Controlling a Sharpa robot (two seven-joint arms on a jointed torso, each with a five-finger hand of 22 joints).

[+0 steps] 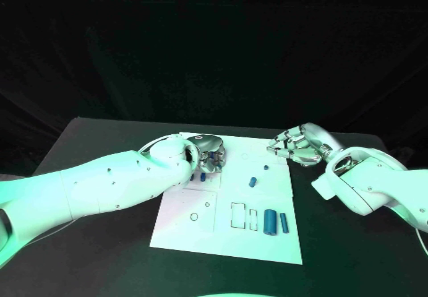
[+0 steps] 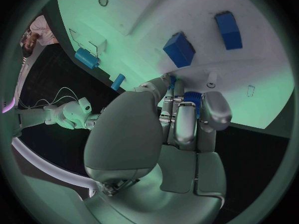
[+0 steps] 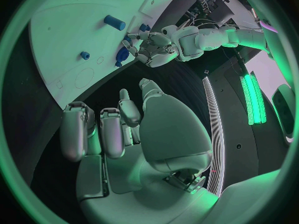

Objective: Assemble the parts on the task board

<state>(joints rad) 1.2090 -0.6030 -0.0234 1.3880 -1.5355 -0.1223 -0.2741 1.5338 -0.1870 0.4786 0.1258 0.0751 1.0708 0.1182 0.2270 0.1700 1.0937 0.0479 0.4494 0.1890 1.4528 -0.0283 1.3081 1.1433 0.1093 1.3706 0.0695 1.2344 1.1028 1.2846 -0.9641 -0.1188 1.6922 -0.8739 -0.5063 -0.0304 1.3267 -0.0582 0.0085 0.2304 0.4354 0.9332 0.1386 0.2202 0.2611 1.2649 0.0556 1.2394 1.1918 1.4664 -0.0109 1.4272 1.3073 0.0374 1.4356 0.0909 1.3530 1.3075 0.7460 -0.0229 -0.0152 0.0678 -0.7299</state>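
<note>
- Left robot hand [image 1: 209, 154] pinches a blue part [image 2: 190, 98] over the task board [image 1: 268, 244]; insertion seems pending.
- Right robot hand [image 1: 297, 146] is empty, fingers loosely spread.
- Several blue parts [image 1: 274, 222] lie loose near the board's near edge.

The task board [image 1: 268, 238] is showing a flat, matt white face, smooth like painted sheet or plastic, with thin outlines drawn on it. The table [image 1: 107, 247] beneath is looking dull black and unreflective. The parts [image 1: 270, 221] are appearing as smooth blue plastic with a soft sheen. The left hand [image 2: 181, 119] and the right hand [image 1: 299, 146] are gleaming as polished silver metal, their fingers [image 2: 215, 109] catching bright highlights. The arms [image 1: 107, 185] are wearing glossy white plastic shells, smooth and dotted with small dark screw holes.
</note>
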